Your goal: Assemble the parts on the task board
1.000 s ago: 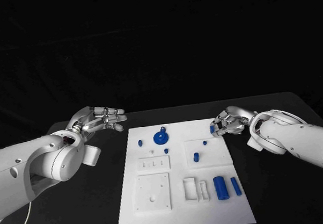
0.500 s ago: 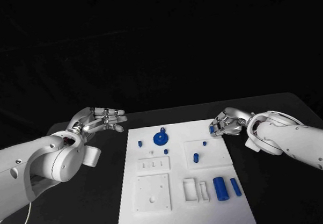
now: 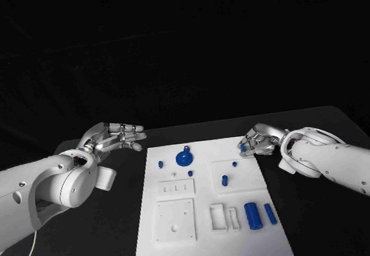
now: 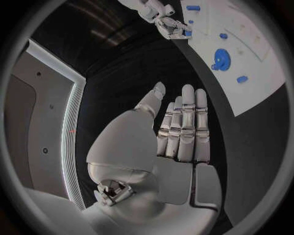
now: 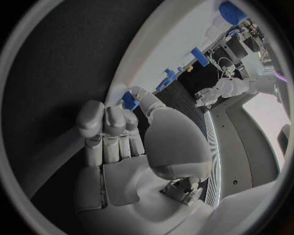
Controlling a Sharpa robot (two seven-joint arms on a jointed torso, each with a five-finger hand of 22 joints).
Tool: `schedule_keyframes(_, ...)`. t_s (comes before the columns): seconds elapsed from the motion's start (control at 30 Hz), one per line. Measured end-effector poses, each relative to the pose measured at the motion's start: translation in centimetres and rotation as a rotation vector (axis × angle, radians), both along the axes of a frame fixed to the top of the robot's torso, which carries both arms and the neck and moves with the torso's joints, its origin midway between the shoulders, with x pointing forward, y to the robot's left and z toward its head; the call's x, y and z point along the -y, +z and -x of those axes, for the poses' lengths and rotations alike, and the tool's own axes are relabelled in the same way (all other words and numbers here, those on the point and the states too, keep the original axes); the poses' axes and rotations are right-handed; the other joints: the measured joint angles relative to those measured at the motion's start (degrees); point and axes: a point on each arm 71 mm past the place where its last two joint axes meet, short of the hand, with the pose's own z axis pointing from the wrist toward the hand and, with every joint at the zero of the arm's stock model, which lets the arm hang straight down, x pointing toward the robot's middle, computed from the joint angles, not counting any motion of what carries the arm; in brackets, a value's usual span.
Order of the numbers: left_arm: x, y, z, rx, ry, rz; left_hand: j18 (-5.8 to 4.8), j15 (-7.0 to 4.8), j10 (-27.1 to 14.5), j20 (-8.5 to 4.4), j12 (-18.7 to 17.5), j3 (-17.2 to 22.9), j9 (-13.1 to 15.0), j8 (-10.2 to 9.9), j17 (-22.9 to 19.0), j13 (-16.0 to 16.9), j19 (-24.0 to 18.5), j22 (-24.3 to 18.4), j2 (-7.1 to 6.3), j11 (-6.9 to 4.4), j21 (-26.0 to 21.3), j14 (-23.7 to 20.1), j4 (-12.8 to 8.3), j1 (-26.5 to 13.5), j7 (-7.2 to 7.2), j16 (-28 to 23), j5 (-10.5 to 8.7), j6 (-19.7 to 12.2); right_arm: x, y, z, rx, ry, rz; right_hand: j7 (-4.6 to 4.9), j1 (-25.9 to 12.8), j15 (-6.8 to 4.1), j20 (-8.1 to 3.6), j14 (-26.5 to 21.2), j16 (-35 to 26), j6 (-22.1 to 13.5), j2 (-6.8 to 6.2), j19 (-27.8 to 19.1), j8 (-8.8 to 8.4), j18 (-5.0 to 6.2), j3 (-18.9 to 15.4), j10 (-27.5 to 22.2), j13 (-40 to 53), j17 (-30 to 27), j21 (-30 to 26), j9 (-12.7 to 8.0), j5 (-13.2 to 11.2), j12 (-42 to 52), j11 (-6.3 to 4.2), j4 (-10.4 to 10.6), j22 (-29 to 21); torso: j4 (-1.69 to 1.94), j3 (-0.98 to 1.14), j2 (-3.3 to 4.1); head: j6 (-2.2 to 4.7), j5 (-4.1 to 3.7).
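Note:
The white task board (image 3: 215,242) lies in the middle of the black table. My right hand (image 3: 256,141) is at the board's right edge, fingers curled. Its thumb and a finger pinch a small blue part (image 3: 243,148) there, and the same blue part (image 5: 129,100) sits between the fingertips of the right hand (image 5: 122,142) in the right wrist view. My left hand (image 3: 115,137) hovers left of the board's far corner, fingers straight and apart, holding nothing; the left hand (image 4: 181,127) looks the same in its wrist view. A blue disc (image 3: 184,159) lies at the board's far end.
Two blue cylinders (image 3: 252,215) (image 3: 270,213) lie side by side at the board's near right. Small blue pegs (image 3: 224,179) (image 3: 160,164) stand on the board. Bare table flanks the board on both sides.
My right hand has crept a little left, closing onto the small blue part at the board's edge. The left hand has not moved.

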Motion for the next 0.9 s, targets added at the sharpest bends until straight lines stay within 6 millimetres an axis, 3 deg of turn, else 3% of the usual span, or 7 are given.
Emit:
schedule_keyframes(0.1,0.0,0.0,0.0,0.000,0.000,0.000,0.00,0.00,0.0,0.00,0.0,0.0,0.0,0.0,0.0,0.0,0.0,0.0,0.00,0.00,0.0,0.0,0.0,0.0,0.00,0.0,0.00,0.0,0.0,0.0,0.0,0.004,-0.001,0.003,-0.36,0.5,0.00,0.00,0.0,0.0,1.6,0.76,0.0,-0.07,0.00,1.8,0.1,0.1,0.0,0.0,0.0,-2.7,0.0,-0.12,-0.2,0.0,-0.01,-0.04,-0.02,0.00,-0.05)
schedule_keyframes(0.3,0.0,0.0,0.0,-0.002,-0.002,-0.001,0.00,0.00,0.0,0.00,0.0,0.0,0.0,0.0,0.2,0.0,0.0,0.2,0.24,0.00,0.0,0.0,0.0,0.2,0.00,0.0,0.00,0.0,0.1,0.0,0.0,0.019,-0.008,0.013,-0.82,0.2,-0.26,-0.34,0.3,0.0,3.3,0.97,0.1,-0.46,0.00,6.6,0.4,0.2,0.4,0.6,0.0,-7.3,0.0,-0.44,-0.5,0.0,-0.02,-0.04,-0.02,-0.05,-0.13)
schedule_keyframes(0.5,0.0,0.0,0.0,-0.004,-0.002,-0.002,0.00,0.00,0.6,0.00,0.0,0.0,0.0,0.0,0.4,0.0,0.0,0.5,0.30,-0.64,0.2,0.0,0.0,0.3,0.00,0.0,0.00,0.0,0.2,0.1,-0.1,0.044,-0.025,0.024,-0.67,0.2,-0.44,-0.42,0.5,0.2,3.6,1.04,0.0,-0.25,0.00,8.1,0.6,0.4,0.6,0.9,0.0,-8.8,0.3,-0.61,-0.4,0.0,-0.03,-0.04,-0.03,-0.06,-0.14)
schedule_keyframes(0.7,0.2,-0.1,0.0,-0.010,-0.005,-0.007,0.00,-0.24,1.9,0.00,0.0,0.0,0.0,0.0,0.6,0.0,0.0,0.8,0.62,-0.88,0.7,0.2,0.0,0.0,-0.45,0.4,0.00,0.7,-0.3,0.3,0.0,0.067,-0.027,0.026,-0.63,0.2,-0.44,-0.42,0.5,0.2,3.7,1.04,0.0,-0.25,0.01,8.3,0.7,0.4,0.8,1.3,0.1,-8.8,0.3,-0.71,-0.6,0.0,-0.15,-0.01,-0.03,0.27,-0.17)
schedule_keyframes(0.8,0.4,-0.2,-0.1,-0.019,-0.011,-0.013,0.00,-1.04,4.4,-0.53,0.0,0.2,0.0,0.0,1.2,0.0,0.5,0.9,1.50,-1.73,1.1,1.0,0.6,-0.9,-1.14,1.6,0.00,2.6,-0.9,0.8,0.0,0.081,-0.017,0.025,-0.65,0.2,-0.44,-0.42,0.5,0.2,3.7,1.03,0.0,-0.25,0.00,8.3,0.7,0.4,0.8,1.3,0.1,-8.8,0.2,-0.71,-0.6,0.0,-0.24,-0.04,-0.09,0.43,-0.14)
schedule_keyframes(0.9,0.7,-0.2,-0.2,-0.033,-0.020,-0.025,0.01,-1.86,7.5,-1.35,0.0,0.3,0.1,0.3,2.0,0.0,1.8,1.2,1.95,-2.89,1.8,2.5,1.2,-1.3,-1.95,3.3,1.33,4.8,-1.7,1.7,-0.1,0.099,-0.006,0.029,-0.68,0.2,-0.44,-0.42,0.5,0.2,3.8,1.03,0.0,-0.25,0.01,8.5,0.7,0.4,0.9,1.6,0.1,-9.7,0.3,-0.70,-0.4,0.0,-0.41,-0.09,-0.21,0.67,0.03)
